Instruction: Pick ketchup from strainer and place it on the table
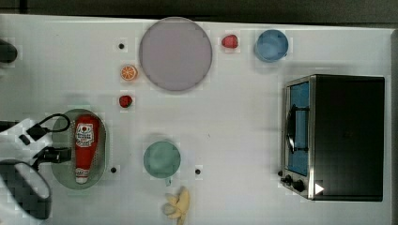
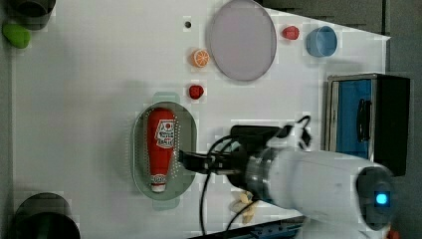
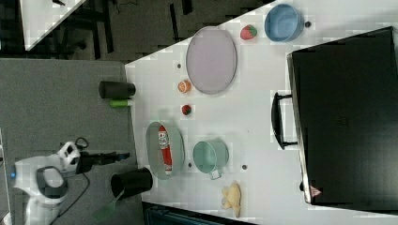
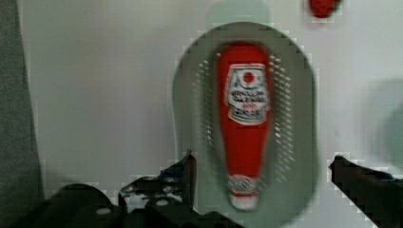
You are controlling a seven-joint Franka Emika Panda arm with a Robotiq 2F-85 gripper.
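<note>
We see a grey-lilac plate point(image 1: 175, 54) at the far edge in the top view. An orange slice point(image 1: 129, 72) lies just beside the plate on the top view's left, with a strawberry point(image 1: 125, 101) below it. A second strawberry point(image 1: 229, 41) sits between the plate and a blue cup point(image 1: 271, 45). A teal cup point(image 1: 162, 159) stands near the middle, with a banana point(image 1: 177, 204) near it at the front edge. A toaster oven point(image 1: 335, 137) occupies the top view's right.
</note>
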